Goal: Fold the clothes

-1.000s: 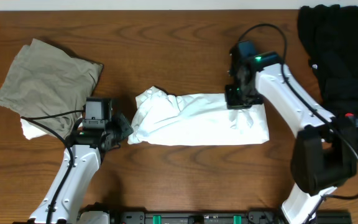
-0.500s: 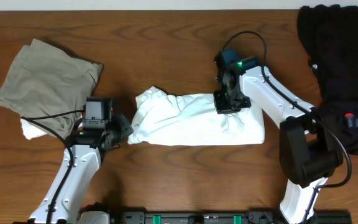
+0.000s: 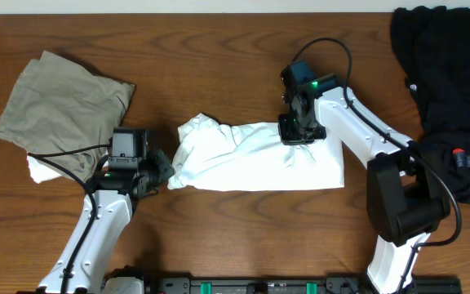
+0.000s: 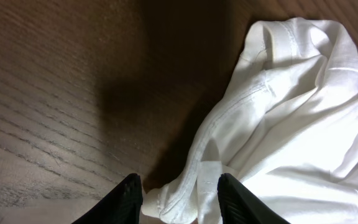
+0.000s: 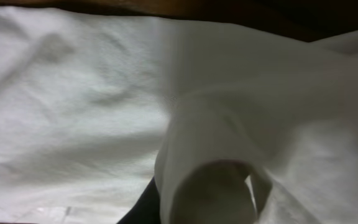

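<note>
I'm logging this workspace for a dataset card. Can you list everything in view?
white T-shirt: one, white, table centre, bunched at its left end
khaki garment: one, olive-khaki, far left, crumpled
white cloth: one, white, peeking from under the khaki garment
black clothing: one heap, black, right edge
table: one, brown wood
left gripper: one, black, open at the T-shirt's left end
right gripper: one, black, shut on the T-shirt's far edge

The left arm [image 3: 96, 222] angles in from the near side, its left gripper [image 4: 179, 186] held low with fingers parted. The right arm [image 3: 365, 126] bends inward, and the right gripper [image 3: 298, 135] points down. Its fingers are mostly hidden, so their spacing is unclear.
</note>
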`<state>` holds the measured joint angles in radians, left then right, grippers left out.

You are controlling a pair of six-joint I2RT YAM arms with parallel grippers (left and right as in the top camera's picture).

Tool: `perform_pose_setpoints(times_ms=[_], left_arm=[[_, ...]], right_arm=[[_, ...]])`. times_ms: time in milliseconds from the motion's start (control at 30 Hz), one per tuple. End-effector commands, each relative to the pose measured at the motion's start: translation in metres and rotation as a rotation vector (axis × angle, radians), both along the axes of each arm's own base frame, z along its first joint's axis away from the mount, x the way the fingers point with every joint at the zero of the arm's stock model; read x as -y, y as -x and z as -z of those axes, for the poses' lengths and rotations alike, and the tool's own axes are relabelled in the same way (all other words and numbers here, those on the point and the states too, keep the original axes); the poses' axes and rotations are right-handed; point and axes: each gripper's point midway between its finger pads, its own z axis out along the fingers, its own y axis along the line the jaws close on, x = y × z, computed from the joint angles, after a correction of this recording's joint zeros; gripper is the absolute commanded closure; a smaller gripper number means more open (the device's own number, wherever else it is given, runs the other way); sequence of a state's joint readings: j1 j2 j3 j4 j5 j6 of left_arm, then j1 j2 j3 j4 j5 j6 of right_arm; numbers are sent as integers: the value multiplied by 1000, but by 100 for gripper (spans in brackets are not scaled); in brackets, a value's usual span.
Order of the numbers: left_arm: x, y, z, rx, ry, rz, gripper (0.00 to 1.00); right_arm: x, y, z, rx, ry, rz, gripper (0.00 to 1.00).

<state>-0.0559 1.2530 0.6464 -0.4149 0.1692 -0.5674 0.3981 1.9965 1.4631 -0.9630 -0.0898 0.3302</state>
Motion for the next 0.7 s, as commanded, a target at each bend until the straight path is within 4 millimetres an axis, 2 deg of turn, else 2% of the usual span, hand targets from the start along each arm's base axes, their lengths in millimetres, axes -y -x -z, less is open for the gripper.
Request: perform_pose_setpoints(times_ms=[0, 167, 300, 433, 500, 567, 667], left_arm=[[-4, 1, -1, 7, -19, 5, 57], [-4, 1, -1, 7, -18, 5, 57], [-4, 1, -1, 7, -18, 5, 57], [-4, 1, -1, 7, -18, 5, 57], [-4, 1, -1, 7, -18, 5, 57], [-4, 1, -1, 7, -18, 5, 57], [-4, 1, -1, 7, -18, 5, 57]], right_arm=[[-20, 6, 2, -19, -73, -67, 86], [-56, 4, -28, 16, -268, -276, 80], [-54, -4, -45, 48, -254, -299, 70], [-49, -2, -46, 34, -240, -292, 66], [-43, 3, -44, 13, -208, -286, 67], [-27, 5, -39, -6, -120, -249, 68], [16, 3, -34, -11, 108, -97, 68]])
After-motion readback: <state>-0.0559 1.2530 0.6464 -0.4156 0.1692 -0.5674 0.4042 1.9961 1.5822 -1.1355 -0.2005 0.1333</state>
